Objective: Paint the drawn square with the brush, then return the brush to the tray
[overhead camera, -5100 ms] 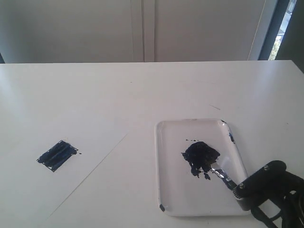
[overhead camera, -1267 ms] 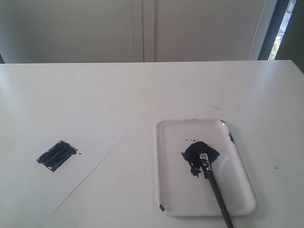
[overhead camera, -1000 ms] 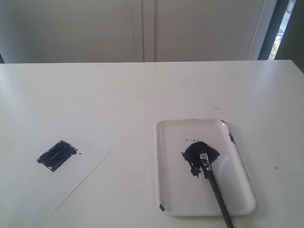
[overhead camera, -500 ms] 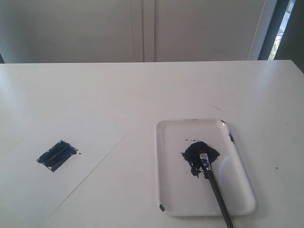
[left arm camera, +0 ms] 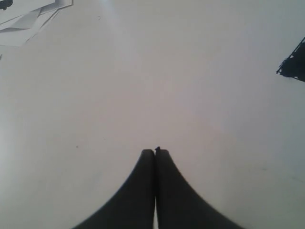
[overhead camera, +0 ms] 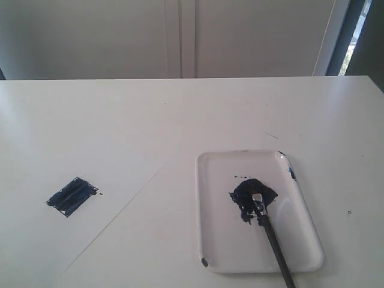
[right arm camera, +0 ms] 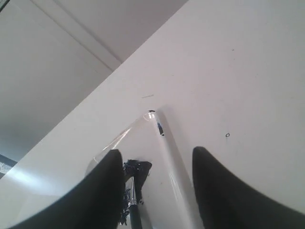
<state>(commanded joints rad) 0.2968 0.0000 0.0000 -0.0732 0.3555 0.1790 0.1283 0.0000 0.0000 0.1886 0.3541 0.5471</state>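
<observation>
The drawn square [overhead camera: 72, 195] lies at the left on the paper, filled with dark blue streaks; its corner [left arm camera: 294, 64] shows in the left wrist view. The brush [overhead camera: 271, 235] rests in the white tray [overhead camera: 213, 240], bristles on the dark blue paint blot [overhead camera: 249, 197], handle crossing the near rim. Neither gripper appears in the exterior view. My left gripper [left arm camera: 155, 151] is shut with nothing in it, above bare white surface. My right gripper [right arm camera: 157, 157] is open short of the tray [right arm camera: 167, 143], on its near side, with the brush [right arm camera: 135, 202] beside one finger and untouched.
A large white paper sheet [overhead camera: 36, 240] covers the left part of the white table, its edge running diagonally. Pale wall panels stand behind the table's far edge. A small dark speck [overhead camera: 349, 212] lies right of the tray.
Earlier the right gripper held the brush handle at the tray's near right corner. It has since let go and left the exterior view; it has risen and moved sideways.
</observation>
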